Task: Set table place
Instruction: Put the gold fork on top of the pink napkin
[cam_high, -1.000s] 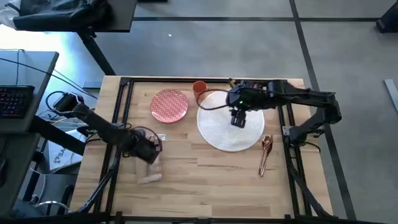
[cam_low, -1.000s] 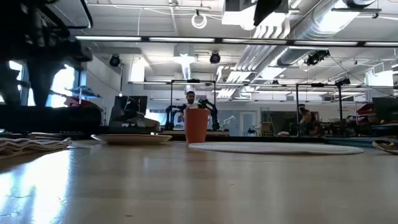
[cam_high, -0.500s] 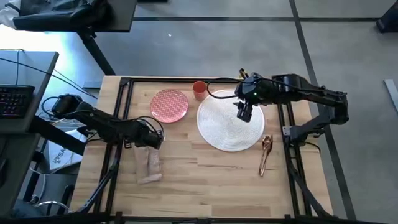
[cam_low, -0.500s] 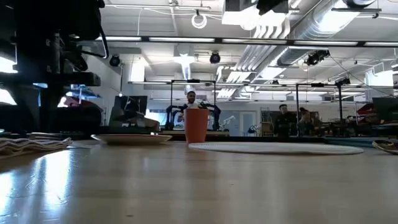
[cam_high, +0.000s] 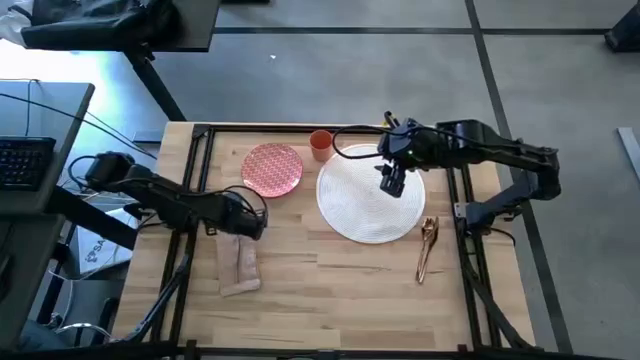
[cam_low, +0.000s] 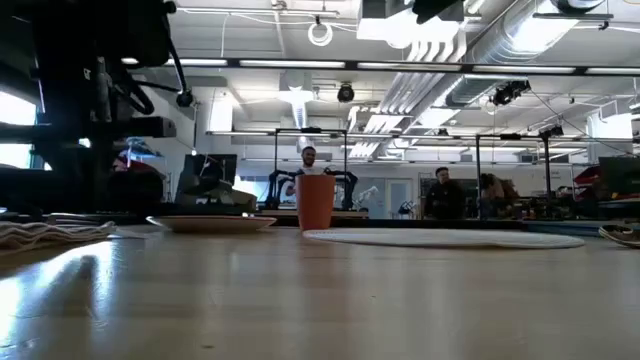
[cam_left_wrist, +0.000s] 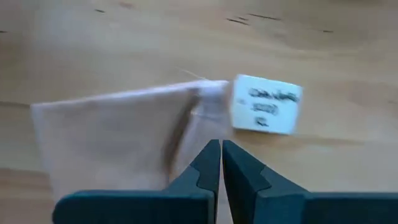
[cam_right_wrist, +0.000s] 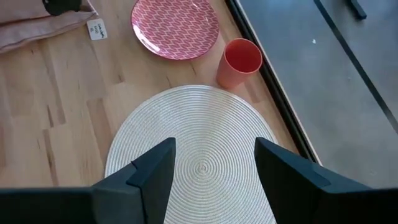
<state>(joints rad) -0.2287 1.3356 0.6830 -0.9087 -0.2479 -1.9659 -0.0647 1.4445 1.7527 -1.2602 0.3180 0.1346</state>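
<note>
Right gripper (cam_high: 391, 184), fingers spread and empty, hangs over the placemat (cam_high: 368, 205); plate (cam_high: 272, 168) lies leftward, nearer the closed left gripper (cam_high: 250, 226)

The table (cam_high: 330, 290) is light butcher-block with a black frame. A round white woven placemat (cam_high: 368, 195) lies flat right of centre, bare on top. The red-patterned plate (cam_high: 272, 169) sits left of it, apart from the mat. The orange cup (cam_high: 321, 145) stands upright between them, near the far edge. A beige napkin (cam_high: 240, 265) lies folded at the left front. Copper cutlery (cam_high: 427, 247) rests just beside the mat's right edge.
</note>
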